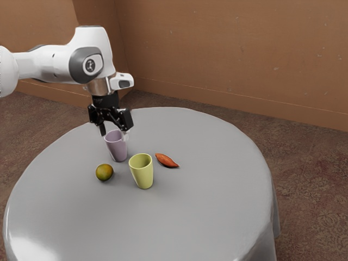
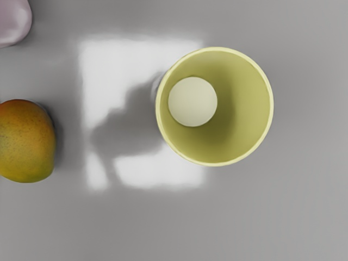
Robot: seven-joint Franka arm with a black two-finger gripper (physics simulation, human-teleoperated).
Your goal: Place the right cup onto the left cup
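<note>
One yellow-green cup (image 1: 143, 176), presumably the piece for lifting, upright, just left of centre in the exterior frame's lower half, lying below and right of the gripper (image 1: 115, 131), fingers wide and empty; one lilac cup (image 1: 117, 149), presumed receiver, upright, at its upper left.

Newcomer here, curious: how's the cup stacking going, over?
Gripper open, empty. Purple cup and yellow cup upright, unstacked. Mango and red thing nearby, neither between cups.
</note>
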